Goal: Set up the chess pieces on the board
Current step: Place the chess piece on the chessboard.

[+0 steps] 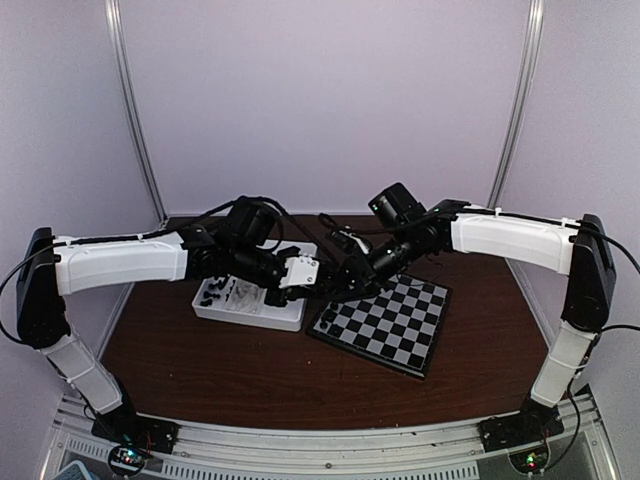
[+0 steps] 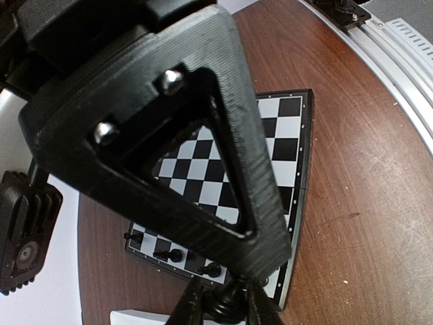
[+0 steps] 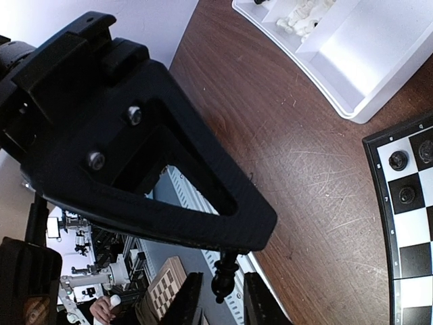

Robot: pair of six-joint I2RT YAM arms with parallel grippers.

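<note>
Between tray [image 1: 250, 312] and board [image 1: 385, 322], left gripper [image 2: 226, 315] and right gripper [image 3: 220, 306] meet.
We find the left pinching a black piece [image 2: 226, 301], the right slightly spread about one; three pieces [image 2: 169, 255] stand on the board's edge.

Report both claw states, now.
Left claw: closed on a black chess piece.
Right claw: black piece between its fingers with slight gaps; grip cannot be told.

A robotics lab cell: plain pale walls [image 1: 320, 100], aluminium base rail [image 1: 330, 440].
</note>
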